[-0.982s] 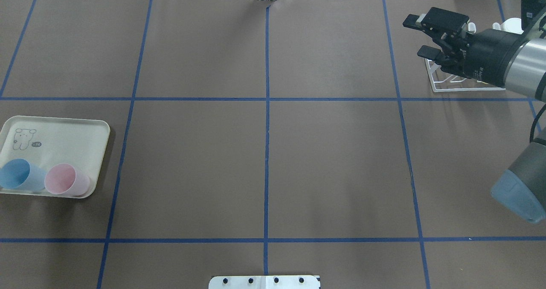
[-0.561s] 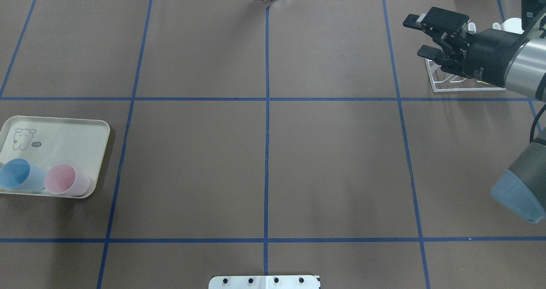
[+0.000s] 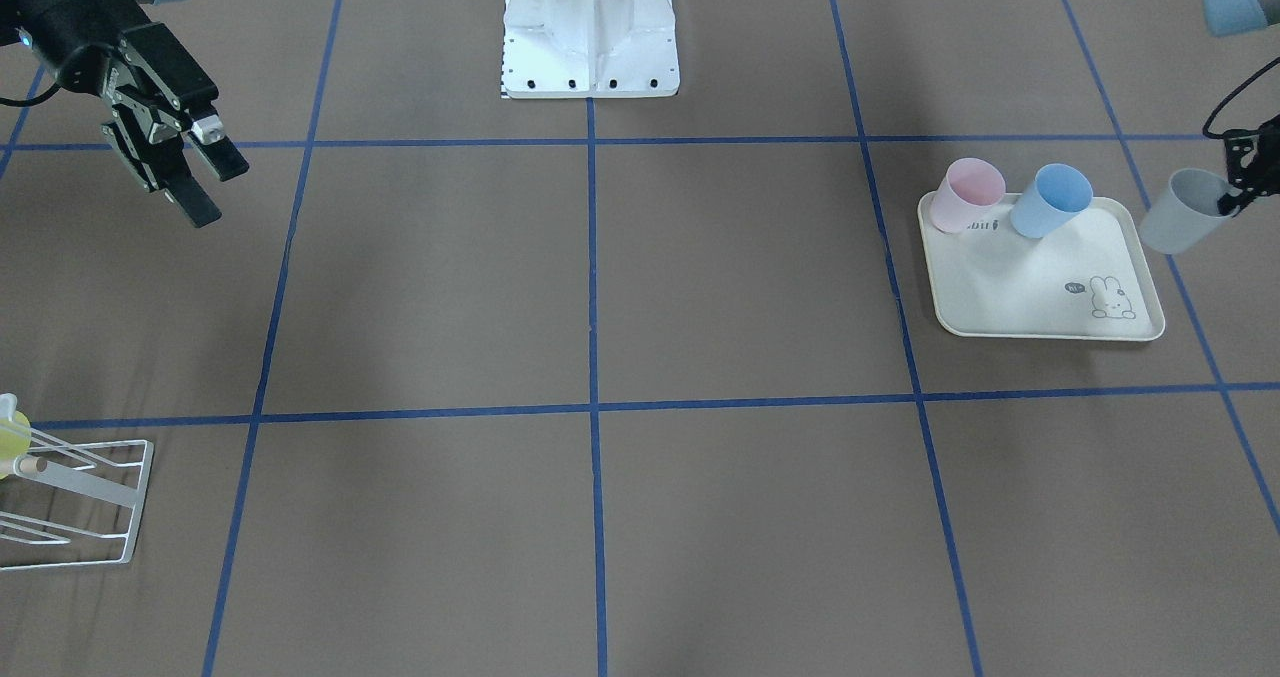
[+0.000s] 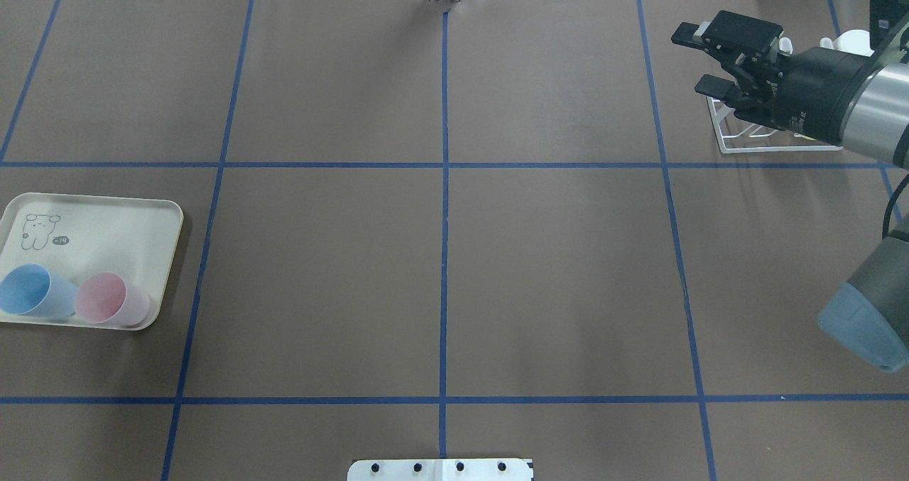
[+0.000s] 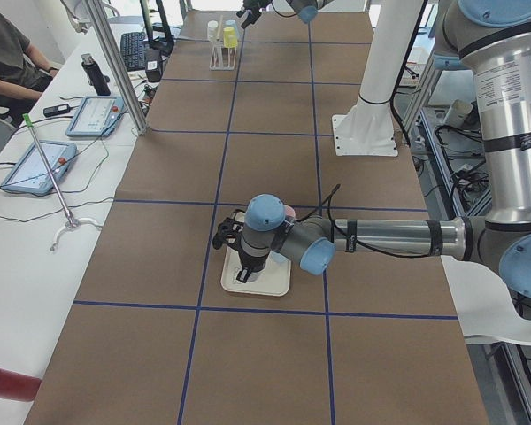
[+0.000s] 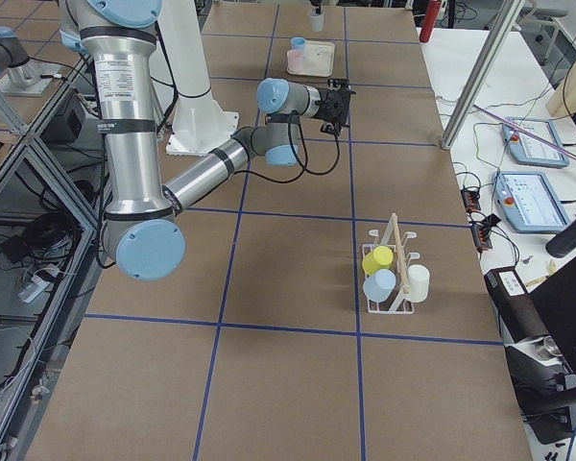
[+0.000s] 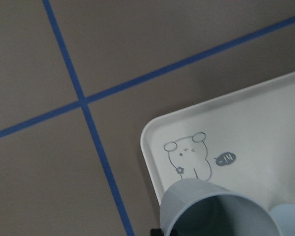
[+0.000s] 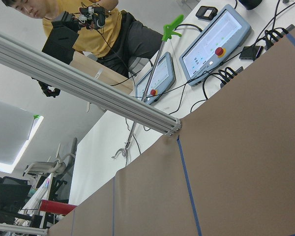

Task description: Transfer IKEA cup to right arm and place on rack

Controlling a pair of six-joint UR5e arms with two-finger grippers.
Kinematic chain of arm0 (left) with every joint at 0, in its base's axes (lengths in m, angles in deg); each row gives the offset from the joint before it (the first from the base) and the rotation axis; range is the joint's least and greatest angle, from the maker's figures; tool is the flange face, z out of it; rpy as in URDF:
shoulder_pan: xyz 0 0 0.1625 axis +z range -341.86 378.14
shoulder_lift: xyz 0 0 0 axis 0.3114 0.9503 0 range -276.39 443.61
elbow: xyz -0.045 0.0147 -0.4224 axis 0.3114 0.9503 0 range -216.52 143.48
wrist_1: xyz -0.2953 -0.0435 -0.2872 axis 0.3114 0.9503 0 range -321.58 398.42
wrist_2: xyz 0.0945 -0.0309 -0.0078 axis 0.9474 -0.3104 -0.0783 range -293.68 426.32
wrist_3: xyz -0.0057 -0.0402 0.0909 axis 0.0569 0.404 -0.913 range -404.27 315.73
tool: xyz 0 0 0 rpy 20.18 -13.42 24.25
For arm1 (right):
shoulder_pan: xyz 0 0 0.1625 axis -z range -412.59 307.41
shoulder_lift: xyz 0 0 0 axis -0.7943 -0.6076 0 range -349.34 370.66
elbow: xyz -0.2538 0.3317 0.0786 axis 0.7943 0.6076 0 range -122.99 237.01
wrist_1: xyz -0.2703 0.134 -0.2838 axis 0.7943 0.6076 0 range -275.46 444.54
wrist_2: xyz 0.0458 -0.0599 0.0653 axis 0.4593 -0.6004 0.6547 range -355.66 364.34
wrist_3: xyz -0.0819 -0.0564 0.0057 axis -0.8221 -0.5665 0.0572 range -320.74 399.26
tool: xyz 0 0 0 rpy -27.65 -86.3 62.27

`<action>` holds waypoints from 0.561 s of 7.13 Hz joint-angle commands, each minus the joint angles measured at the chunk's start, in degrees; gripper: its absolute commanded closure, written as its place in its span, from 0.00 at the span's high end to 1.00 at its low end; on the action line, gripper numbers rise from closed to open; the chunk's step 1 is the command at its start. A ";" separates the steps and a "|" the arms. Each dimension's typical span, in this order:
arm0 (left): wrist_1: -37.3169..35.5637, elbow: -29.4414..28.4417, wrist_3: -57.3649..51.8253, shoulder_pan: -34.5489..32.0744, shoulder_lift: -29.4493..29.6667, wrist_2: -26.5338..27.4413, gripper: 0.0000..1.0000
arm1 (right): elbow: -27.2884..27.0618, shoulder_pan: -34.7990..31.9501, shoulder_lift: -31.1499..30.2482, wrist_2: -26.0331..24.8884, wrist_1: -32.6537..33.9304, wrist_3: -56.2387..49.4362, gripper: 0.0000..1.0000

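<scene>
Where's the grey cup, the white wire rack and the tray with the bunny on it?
grey cup (image 3: 1178,222): front-facing view, its side wall.
white wire rack (image 3: 95,485): front-facing view, its slanted white bar.
tray (image 4: 106,236): overhead view, its bare floor.

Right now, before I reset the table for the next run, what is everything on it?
tray: one, cream with rabbit print, robot's left side
pink cup: one, pink, on the tray
blue cup: one, blue, on the tray beside the pink cup
grey cup: one, grey, tilted, lifted near the tray
rack: one, white wire with wooden dowel, robot's right side
yellow cup, light-blue cup, white cup: one each, on the rack
left pincer: one, black, shut on the grey cup
right pincer: one, black, open, empty, raised apart from the rack
</scene>
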 commanded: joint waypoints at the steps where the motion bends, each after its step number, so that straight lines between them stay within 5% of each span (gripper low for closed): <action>1: -10.38 -0.16 2.95 -3.74 11.48 4.91 0.00 | -0.18 -0.09 -0.09 -0.16 0.00 0.00 1.00; 4: -5.79 -0.60 30.28 -2.53 21.08 4.65 0.00 | 0.00 0.00 0.08 -0.16 0.09 0.00 1.00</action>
